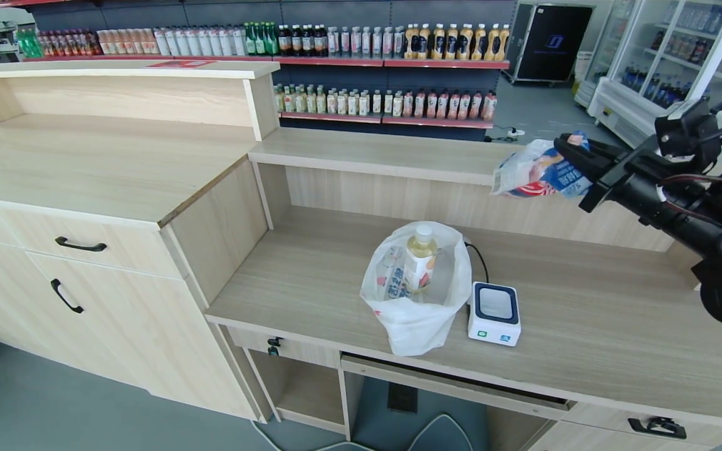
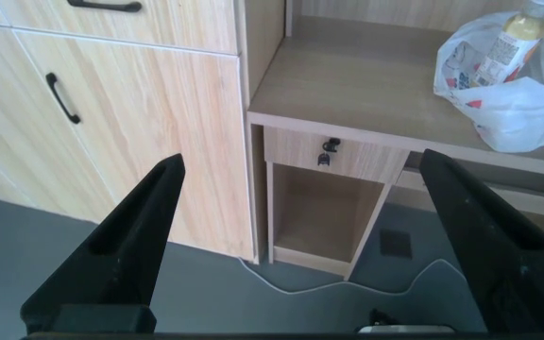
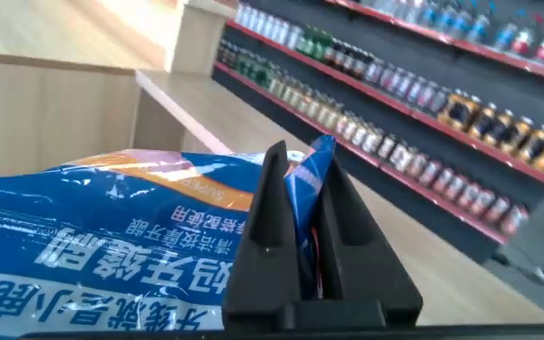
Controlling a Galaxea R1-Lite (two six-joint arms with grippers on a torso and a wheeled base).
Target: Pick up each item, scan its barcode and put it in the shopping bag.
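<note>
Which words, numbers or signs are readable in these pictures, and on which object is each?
Blue packet: large white characters, upside down, cut off; not reliably readable.
Bottle in the shopping bag: label blurred.
Scanner: small marks, unreadable.
Shelf bottles: too small.

wooden counter [image 1: 586, 326], shopping bag [image 1: 417, 322], scanner [image 1: 494, 312]

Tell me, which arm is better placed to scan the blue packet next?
Right. The right hand grips the blue packet up over the counter, not far from the scanner. The left hand hangs open and empty, in front of the counter.
</note>
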